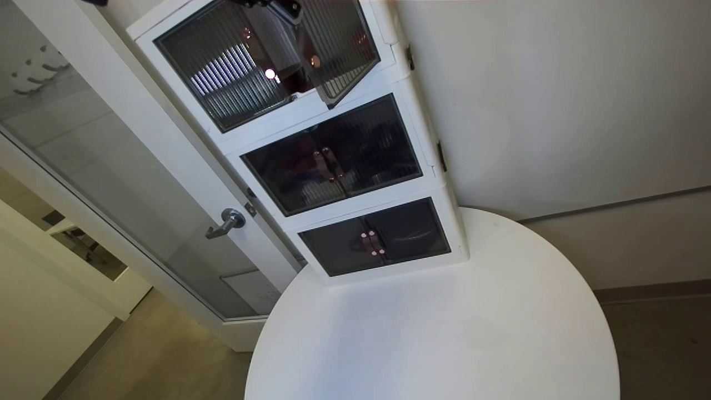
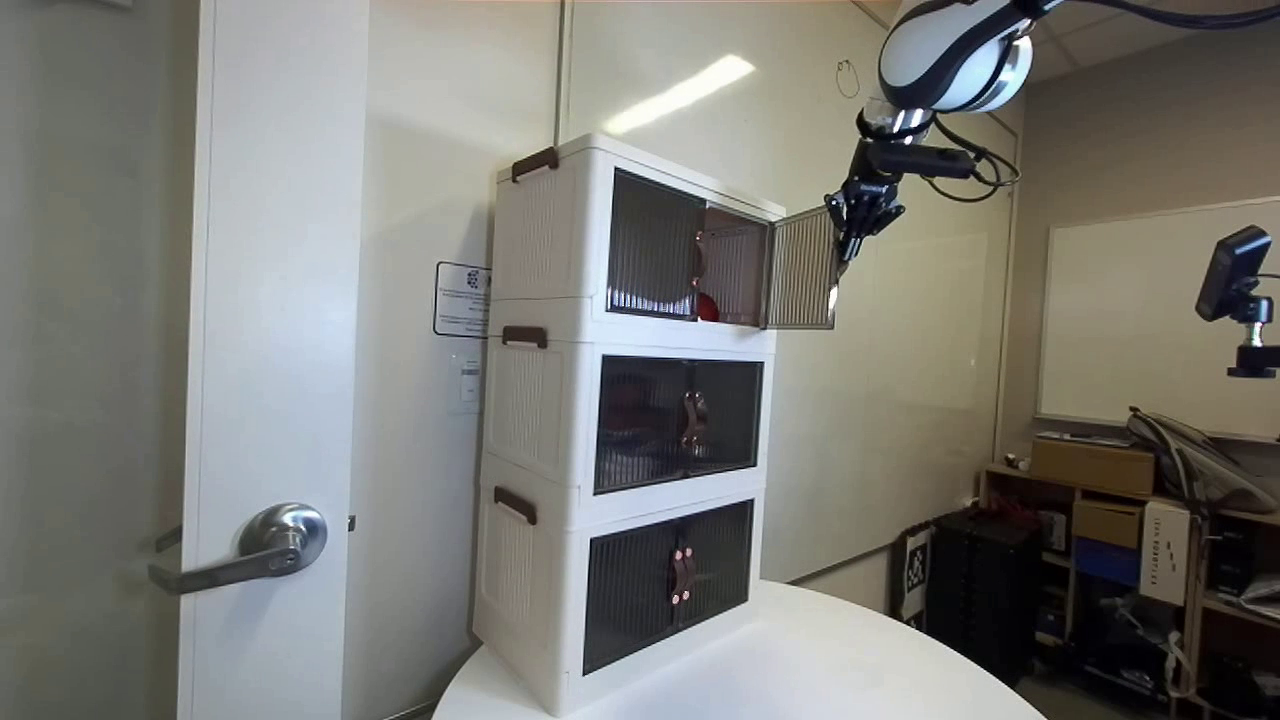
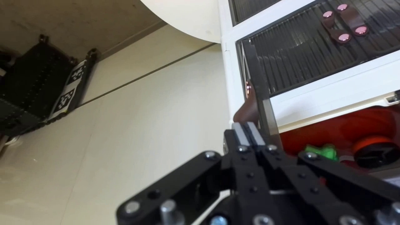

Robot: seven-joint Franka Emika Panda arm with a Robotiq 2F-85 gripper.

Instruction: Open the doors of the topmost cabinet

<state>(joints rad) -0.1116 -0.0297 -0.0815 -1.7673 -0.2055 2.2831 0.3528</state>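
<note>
The topmost cabinet [image 2: 545, 235] crowns a white three-tier unit. Of its doors, the striped one near the arm [image 2: 800, 270] stands swung well outward, while its partner [image 2: 655, 240] is closed in the frame. My gripper [image 2: 848, 250] is at the free edge of the swung door, on its outer face. In the wrist view, the gripper [image 3: 245, 125] has its pads almost together at a brown strap handle [image 3: 250, 109], which bulges out past the fingertips and looks pinched; the exact contact is hidden. A green item [image 3: 326, 152] and red things show inside the cabinet.
Below are two compartments with dark fronts [image 2: 680, 425] and strap handles. The unit stands on a round white table [image 1: 472, 333] against a wall. A room door with a metal lever [image 1: 226, 223] is beside it. Shelves [image 2: 1080, 520] and a mounted camera [image 2: 1240, 280] lie farther off.
</note>
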